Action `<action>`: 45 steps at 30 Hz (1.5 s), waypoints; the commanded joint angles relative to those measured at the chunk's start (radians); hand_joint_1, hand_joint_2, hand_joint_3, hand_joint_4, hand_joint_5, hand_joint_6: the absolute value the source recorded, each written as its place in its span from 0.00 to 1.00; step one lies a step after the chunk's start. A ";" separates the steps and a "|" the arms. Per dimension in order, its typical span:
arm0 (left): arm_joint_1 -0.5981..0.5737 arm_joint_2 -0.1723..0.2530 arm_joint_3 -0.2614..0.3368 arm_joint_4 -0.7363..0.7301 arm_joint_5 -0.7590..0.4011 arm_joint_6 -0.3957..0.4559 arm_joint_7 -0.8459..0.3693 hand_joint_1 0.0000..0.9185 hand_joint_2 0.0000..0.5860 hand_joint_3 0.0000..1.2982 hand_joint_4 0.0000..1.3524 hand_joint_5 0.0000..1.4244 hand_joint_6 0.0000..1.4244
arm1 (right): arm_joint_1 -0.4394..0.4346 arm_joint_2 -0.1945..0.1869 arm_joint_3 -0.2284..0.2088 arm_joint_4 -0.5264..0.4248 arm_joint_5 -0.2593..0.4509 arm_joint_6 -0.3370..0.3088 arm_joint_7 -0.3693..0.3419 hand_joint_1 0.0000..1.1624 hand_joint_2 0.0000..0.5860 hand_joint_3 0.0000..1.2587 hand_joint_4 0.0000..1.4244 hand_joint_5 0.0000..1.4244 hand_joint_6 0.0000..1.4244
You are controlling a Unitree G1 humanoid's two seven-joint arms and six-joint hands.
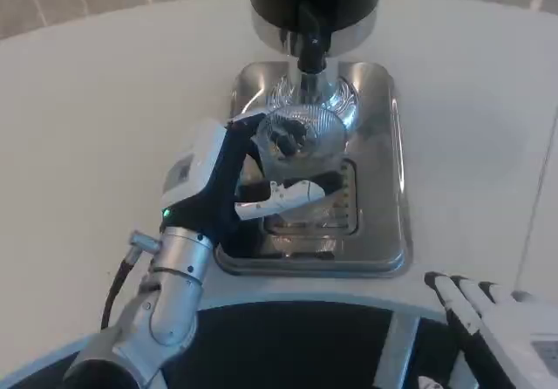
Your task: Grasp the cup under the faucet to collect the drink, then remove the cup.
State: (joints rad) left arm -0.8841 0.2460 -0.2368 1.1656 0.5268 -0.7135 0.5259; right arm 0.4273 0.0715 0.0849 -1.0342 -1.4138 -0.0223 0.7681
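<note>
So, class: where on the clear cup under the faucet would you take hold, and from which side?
Probably around the side wall, coming from the robot's left. The clear cup stands upright on the steel tray, and the faucet sits over its mouth, blocking a top grasp. The left hand already wraps the wall that way.

The left hand (248, 180) has a white back and black-and-white fingers (288, 194). Behind them a green light glows, then a ribbed silver forearm (166, 297) with a black cable (113, 289). The right hand (501, 328) is white, its fingers black-edged.
</note>
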 commanded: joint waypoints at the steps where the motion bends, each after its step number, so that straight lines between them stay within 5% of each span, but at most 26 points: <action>1: -0.021 0.010 -0.021 -0.018 0.032 0.014 0.066 0.46 0.05 0.45 0.47 0.69 0.94 | 0.017 0.043 0.004 -0.013 -0.002 0.005 -0.011 0.16 1.00 0.00 0.00 0.00 0.00; 10: -0.024 0.026 -0.048 -0.029 0.081 0.070 0.140 0.30 0.09 0.26 0.20 0.36 0.57 | 0.000 0.042 0.011 -0.013 -0.006 0.014 0.003 0.15 0.98 0.00 0.00 0.00 0.00; 24: -0.022 0.055 -0.056 -0.041 0.052 0.045 0.030 0.19 0.03 0.03 0.00 0.11 0.20 | -0.003 0.036 0.017 -0.013 -0.005 0.026 0.004 0.13 0.95 0.00 0.00 0.00 0.00; 34: -0.006 0.075 -0.036 -0.069 0.008 0.016 -0.022 0.12 0.03 0.00 0.00 0.05 0.11 | -0.011 0.029 0.008 -0.013 0.004 0.034 0.001 0.13 0.94 0.00 0.00 0.00 0.00; 45: 0.041 0.155 0.009 -0.092 -0.036 -0.032 -0.071 0.09 0.02 0.00 0.00 0.01 0.09 | -0.031 0.027 0.027 -0.011 0.000 0.047 0.006 0.14 0.93 0.00 0.00 0.00 0.00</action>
State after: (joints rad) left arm -0.8716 0.3713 -0.2429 1.0843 0.5067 -0.7270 0.4707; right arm 0.4033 0.0691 0.1001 -1.0342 -1.4148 0.0174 0.7679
